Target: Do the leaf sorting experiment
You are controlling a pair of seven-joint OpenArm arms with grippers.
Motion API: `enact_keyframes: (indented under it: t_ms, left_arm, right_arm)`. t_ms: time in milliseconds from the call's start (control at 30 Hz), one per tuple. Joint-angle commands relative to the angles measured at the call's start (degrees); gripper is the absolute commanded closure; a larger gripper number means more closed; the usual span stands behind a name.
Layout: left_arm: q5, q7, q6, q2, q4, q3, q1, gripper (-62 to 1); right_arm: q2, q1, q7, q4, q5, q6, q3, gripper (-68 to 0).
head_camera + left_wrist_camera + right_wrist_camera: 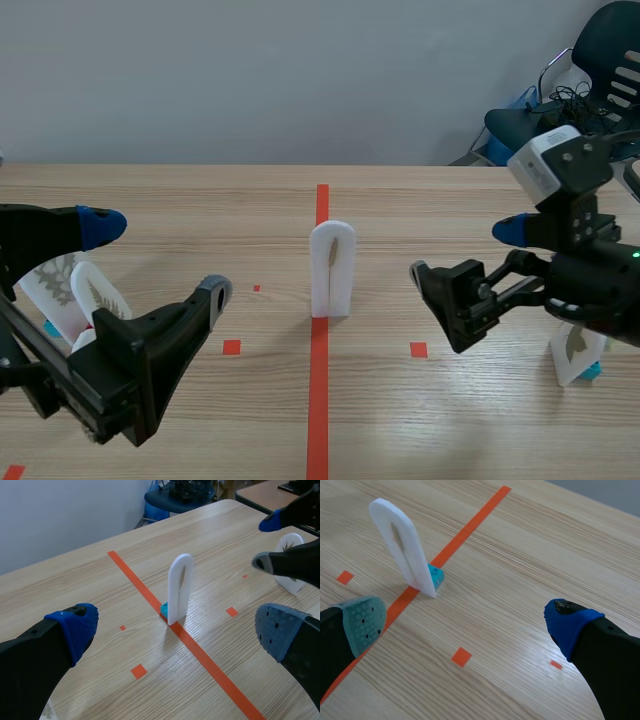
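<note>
A white arch-shaped leaf card [331,268] stands upright on the red centre tape line, held in a small teal base [164,610]. In the left wrist view the card [179,589] is ahead of my open left gripper [177,630]. In the right wrist view the card [402,545] stands ahead and to one side of my open right gripper [465,620]. In the scene view my left gripper [157,260] hovers left of the card and my right gripper [468,252] hovers right of it. Nothing is between either pair of fingers.
Two white leaf cards [75,292] stand behind the left arm at the table's left. Another white leaf card [577,352] stands under the right arm; it shows at the right of the left wrist view. A chair [600,60] is beyond the table's far right corner.
</note>
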Motion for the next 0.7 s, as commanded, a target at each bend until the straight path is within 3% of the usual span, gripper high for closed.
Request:
enact_keyframes:
  t_ms: [0, 333, 500, 667]
  left_arm:
    - [-0.4, -0.8, 0.1, 0.1, 0.7, -0.1, -0.2, -62.3]
    - [-0.4, -0.8, 0.1, 0.1, 0.7, -0.1, -0.2, -62.3]
    - [-0.4, -0.8, 0.1, 0.1, 0.7, -0.1, -0.2, -62.3]
    - [-0.4, -0.8, 0.1, 0.1, 0.7, -0.1, -0.2, -62.3]
  right_arm:
    - [-0.1, 3.8, 2.1, -0.8, -0.8, 0.0, -2.1, -67.9]
    - [-8.2, 18.8, 7.8, -20.3, -9.7, -0.7, -16.3, -67.9]
    - [-13.0, 24.5, 9.8, -29.7, -11.5, -2.0, -20.4, -67.9]
    - [-15.9, 26.9, 10.2, -34.9, -12.1, -3.5, -22.9, -67.9]
